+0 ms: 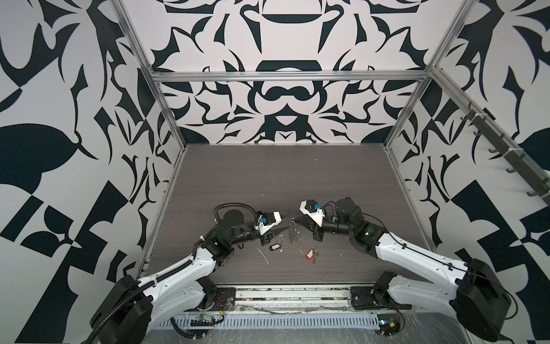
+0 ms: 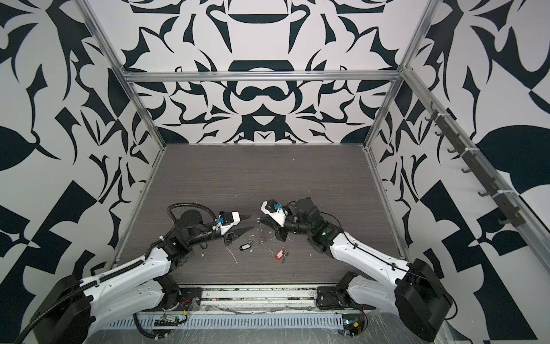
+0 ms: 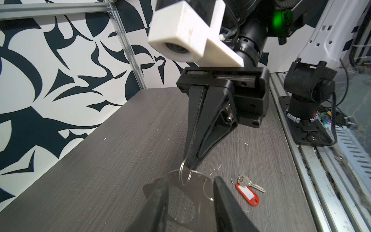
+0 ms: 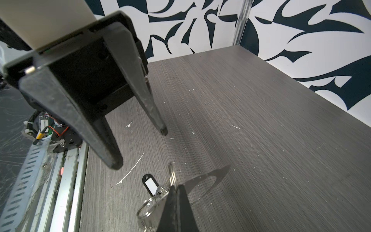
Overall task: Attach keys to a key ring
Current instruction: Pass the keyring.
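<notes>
The key ring (image 3: 198, 193) is a thin see-through grey hoop, held well above the table by its rim. My right gripper (image 4: 177, 185) is shut on that rim, next to a small split ring. My left gripper (image 2: 250, 222) is open and faces it, a little way off; in the left wrist view its fingers (image 3: 222, 196) frame the hoop without touching it. The keys with the black tag (image 4: 150, 185) lie right under the hoop; I cannot tell whether they are joined to it. The keys with the red-orange tag (image 3: 248, 191) lie loose on the table nearby.
White scraps (image 4: 130, 170) and flecks are scattered over the dark wood-grain table (image 1: 268, 178). A metal rail (image 1: 291, 295) runs along the front edge, with both arm bases on it. Patterned walls enclose the other three sides.
</notes>
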Controlling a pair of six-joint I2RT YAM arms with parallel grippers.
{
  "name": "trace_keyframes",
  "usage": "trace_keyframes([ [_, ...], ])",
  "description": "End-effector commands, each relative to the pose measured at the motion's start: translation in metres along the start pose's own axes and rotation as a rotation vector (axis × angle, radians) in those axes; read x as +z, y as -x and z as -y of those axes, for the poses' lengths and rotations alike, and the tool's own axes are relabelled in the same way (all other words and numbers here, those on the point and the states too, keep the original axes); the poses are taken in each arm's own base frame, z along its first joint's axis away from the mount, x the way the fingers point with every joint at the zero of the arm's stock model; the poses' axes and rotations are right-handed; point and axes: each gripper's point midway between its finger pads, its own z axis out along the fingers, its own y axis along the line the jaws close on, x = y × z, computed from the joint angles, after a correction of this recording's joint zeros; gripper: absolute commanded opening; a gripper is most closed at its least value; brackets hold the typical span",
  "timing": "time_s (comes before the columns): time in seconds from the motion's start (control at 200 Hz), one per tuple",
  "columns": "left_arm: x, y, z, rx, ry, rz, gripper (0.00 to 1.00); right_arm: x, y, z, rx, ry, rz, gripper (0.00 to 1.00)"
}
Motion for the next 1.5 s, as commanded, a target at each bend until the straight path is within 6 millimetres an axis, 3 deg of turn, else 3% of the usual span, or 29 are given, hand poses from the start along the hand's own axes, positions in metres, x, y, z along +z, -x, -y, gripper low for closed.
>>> trace_keyframes([
  [0.0, 0.001, 0.012, -0.007, 0.033, 0.015, 0.000, 0.37, -0.004, 0.018, 0.002, -0.052, -0.041, 0.000, 0.00],
  [0.44, 0.015, 0.010, -0.010, 0.033, -0.041, -0.069, 0.31, -0.006, 0.024, -0.009, -0.103, -0.016, -0.026, 0.00],
  [1.495, 0.022, 0.003, -0.005, 0.006, -0.094, -0.105, 0.13, -0.010, 0.025, -0.015, -0.136, -0.005, 0.001, 0.00],
])
